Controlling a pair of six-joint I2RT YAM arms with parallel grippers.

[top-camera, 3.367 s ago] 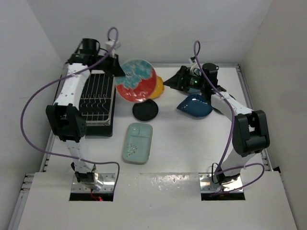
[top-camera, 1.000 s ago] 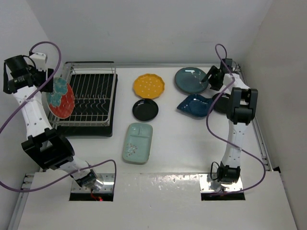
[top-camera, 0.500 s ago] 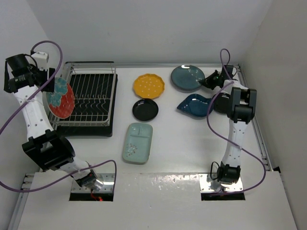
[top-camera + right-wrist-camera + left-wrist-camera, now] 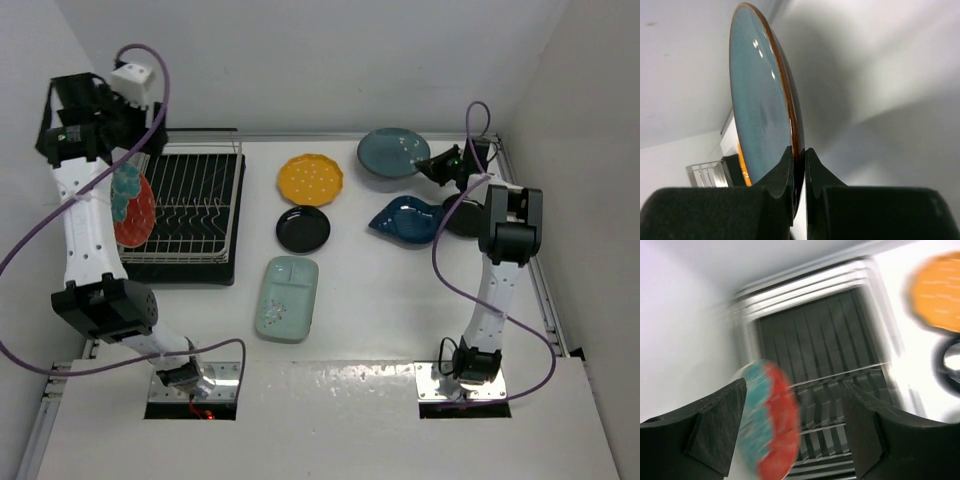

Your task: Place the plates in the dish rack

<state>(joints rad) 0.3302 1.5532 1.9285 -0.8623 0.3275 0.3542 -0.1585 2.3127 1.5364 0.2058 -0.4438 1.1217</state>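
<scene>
The red plate (image 4: 132,205) with teal flowers stands on edge at the left side of the dish rack (image 4: 195,200). My left gripper (image 4: 128,150) hangs open above it, not touching. In the blurred left wrist view the red plate (image 4: 772,425) sits below and between the spread fingers (image 4: 715,425), over the rack (image 4: 840,385). My right gripper (image 4: 432,165) is shut on the rim of the grey-teal round plate (image 4: 393,152) at the back right. In the right wrist view, that plate (image 4: 762,100) rises tilted from the closed gripper (image 4: 799,155).
On the table lie the yellow scalloped plate (image 4: 310,180), a small black plate (image 4: 303,230), the dark blue leaf plate (image 4: 408,220) and the mint tray (image 4: 287,297). A second black plate (image 4: 462,215) is partly behind the right arm. White walls enclose the back and sides.
The left arm has lifted up and right, away from the red plate, which stays standing in the rack. The right gripper shut on the grey-teal plate's rim and tipped it up.
</scene>
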